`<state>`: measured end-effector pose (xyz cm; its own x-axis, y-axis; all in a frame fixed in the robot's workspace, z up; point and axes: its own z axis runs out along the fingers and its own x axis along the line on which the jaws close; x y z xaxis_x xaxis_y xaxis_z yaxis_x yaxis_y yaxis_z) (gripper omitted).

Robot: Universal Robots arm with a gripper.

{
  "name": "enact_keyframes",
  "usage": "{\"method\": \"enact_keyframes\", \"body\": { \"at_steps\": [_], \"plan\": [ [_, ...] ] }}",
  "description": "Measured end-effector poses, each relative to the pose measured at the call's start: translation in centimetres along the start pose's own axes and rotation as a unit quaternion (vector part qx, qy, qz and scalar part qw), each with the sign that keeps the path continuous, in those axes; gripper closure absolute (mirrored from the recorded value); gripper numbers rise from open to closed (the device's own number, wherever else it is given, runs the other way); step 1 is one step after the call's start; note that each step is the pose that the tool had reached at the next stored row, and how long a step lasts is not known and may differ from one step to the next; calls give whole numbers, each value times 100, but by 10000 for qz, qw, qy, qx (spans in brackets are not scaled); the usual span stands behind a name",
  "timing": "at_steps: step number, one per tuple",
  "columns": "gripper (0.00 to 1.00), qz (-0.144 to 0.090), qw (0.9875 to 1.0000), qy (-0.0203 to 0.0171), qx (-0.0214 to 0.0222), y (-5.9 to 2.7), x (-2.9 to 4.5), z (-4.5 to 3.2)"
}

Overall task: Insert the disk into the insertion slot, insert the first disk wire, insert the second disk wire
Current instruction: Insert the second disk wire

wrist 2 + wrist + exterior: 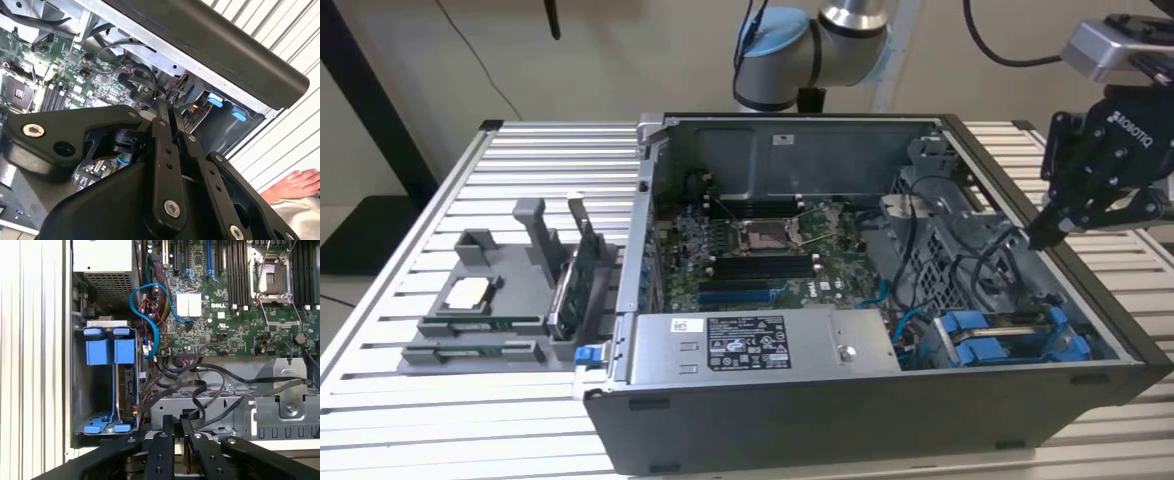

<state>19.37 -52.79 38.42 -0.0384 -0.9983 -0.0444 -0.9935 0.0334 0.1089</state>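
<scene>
The gripper (1049, 236) hangs with its fingers (161, 455) drawn together on something thin, over the three o'clock wall of the open computer case (854, 425) in the exterior view. Toward seven o'clock from it in that view sits the insertion slot (79, 390), a dark grey cage in the case's five o'clock corner. It holds the disk (126, 392), standing on edge in its blue carrier, and beside it one second blue carrier (96, 351); what that one carries I cannot tell. One blue cable (155, 340) loops from the motherboard (761, 250) to just beside the disk. The case also holds one silver power-supply box (761, 345) at six o'clock. At nine o'clock on the slatted table (440, 430), one grey holder (487, 352) carries an upright green card (583, 270).
</scene>
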Motion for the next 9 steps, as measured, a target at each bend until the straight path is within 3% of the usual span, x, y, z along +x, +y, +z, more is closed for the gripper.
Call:
{"method": "enact_keyframes", "body": {
  "at_steps": [9],
  "plan": [
    [84, 0, 10000, 6, 0, -2, 9, 2]
  ]
}}
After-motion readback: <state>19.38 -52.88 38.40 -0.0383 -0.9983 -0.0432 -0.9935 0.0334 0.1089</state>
